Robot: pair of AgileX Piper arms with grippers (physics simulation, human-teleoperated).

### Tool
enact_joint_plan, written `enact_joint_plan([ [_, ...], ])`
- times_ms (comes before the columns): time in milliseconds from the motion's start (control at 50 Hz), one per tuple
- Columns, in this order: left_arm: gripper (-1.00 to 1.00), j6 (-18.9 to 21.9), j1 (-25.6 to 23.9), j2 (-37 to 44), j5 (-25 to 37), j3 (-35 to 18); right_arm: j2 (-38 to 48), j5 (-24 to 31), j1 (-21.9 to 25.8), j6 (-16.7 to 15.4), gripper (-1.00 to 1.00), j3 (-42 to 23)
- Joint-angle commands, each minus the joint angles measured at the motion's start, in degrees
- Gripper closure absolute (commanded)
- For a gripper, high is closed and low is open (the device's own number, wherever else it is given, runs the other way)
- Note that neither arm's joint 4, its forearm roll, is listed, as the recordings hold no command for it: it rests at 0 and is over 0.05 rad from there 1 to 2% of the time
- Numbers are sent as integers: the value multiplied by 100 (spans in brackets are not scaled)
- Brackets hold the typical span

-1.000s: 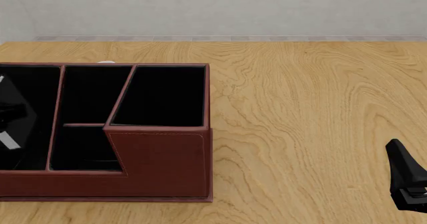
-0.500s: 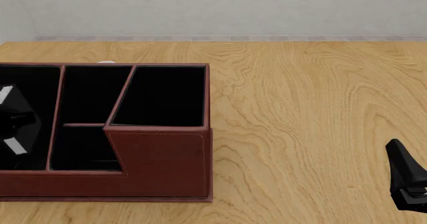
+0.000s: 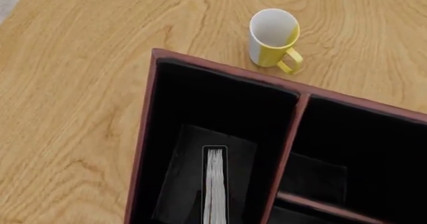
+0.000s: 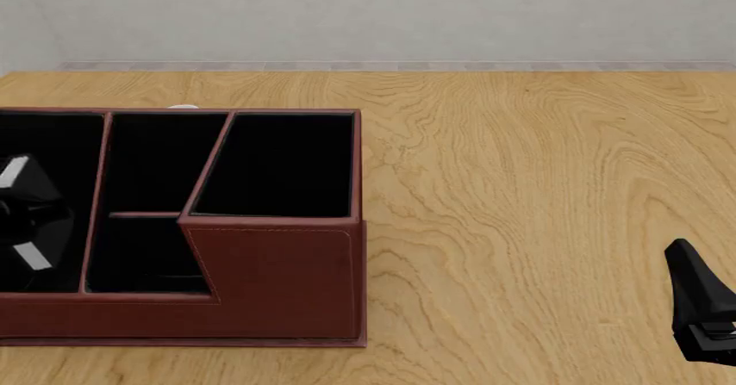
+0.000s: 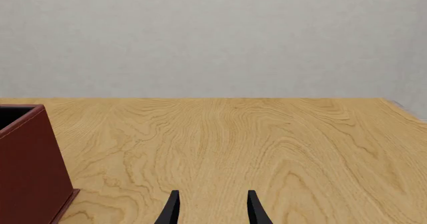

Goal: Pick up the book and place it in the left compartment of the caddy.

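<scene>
The book (image 3: 214, 184) is seen in the left wrist view held on edge inside the left compartment (image 3: 173, 134) of the caddy (image 3: 151, 134), directly ahead of the left claw; a yellow mug (image 3: 273, 38) stands on the table beyond. The claw's fingers are out of frame, but the book is still in its grip.

In the front view, the left claw (image 4: 26, 217) is cut off by the edge; its spread cannot be told.

In the right wrist view, the right claw (image 5: 212, 206) is held apart, empty, the caddy well aside. Placement is not yet done.

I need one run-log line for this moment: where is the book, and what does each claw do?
book: on edge in left compartment of caddy | left claw: gripping it, lowering it | right claw: open, idle | mug: behind caddy
</scene>
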Motion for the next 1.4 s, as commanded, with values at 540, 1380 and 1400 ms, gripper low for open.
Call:
enact_joint_plan([
  [540, 100, 304, 174, 535, -601, 116, -17, 10, 1, 0, -100, 4],
  [1380, 100, 415, 195, 1184, -1141, 241, -17, 10, 0, 2, -100, 4],
  [1400, 100, 417, 201, 1193, -1142, 242, -17, 10, -1, 1, -100, 4],
])
